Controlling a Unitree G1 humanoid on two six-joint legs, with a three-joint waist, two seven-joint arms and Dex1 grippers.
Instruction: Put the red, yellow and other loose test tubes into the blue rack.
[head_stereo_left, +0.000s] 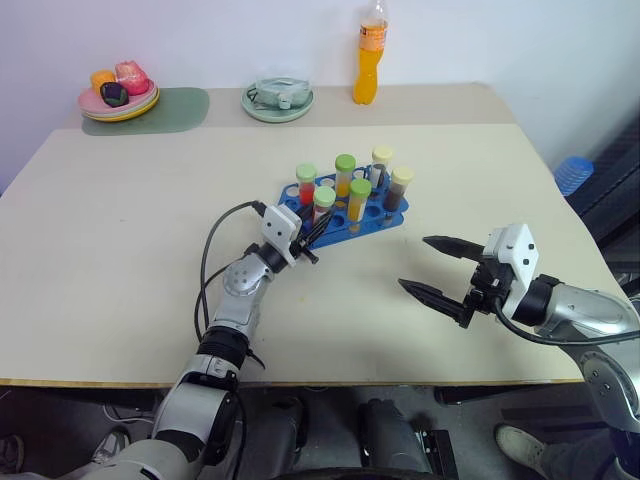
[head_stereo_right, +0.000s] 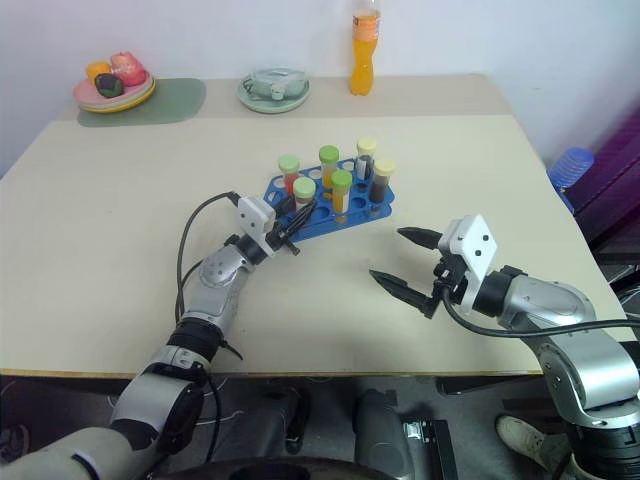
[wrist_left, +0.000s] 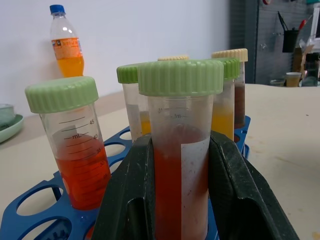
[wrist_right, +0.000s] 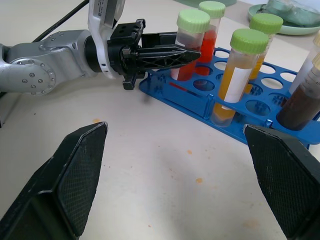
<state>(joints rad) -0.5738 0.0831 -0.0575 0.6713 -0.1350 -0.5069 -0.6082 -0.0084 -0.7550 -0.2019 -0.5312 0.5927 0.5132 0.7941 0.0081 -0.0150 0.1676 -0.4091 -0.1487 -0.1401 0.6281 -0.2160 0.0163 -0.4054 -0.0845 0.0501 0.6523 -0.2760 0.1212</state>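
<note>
- The left tool is clamped on a red test tube with a light green cap, gripping the clear body below the cap, at the near end of the blue rack.
- The right tool hangs wide apart and holds nothing, over bare tabletop near the rack.
- Five more capped tubes stand in the rack.
- Judgement: the tube looks light, rigid and smooth-walled, so it may slip; a mid-body grip keeps it upright for lowering into a hole.
</note>
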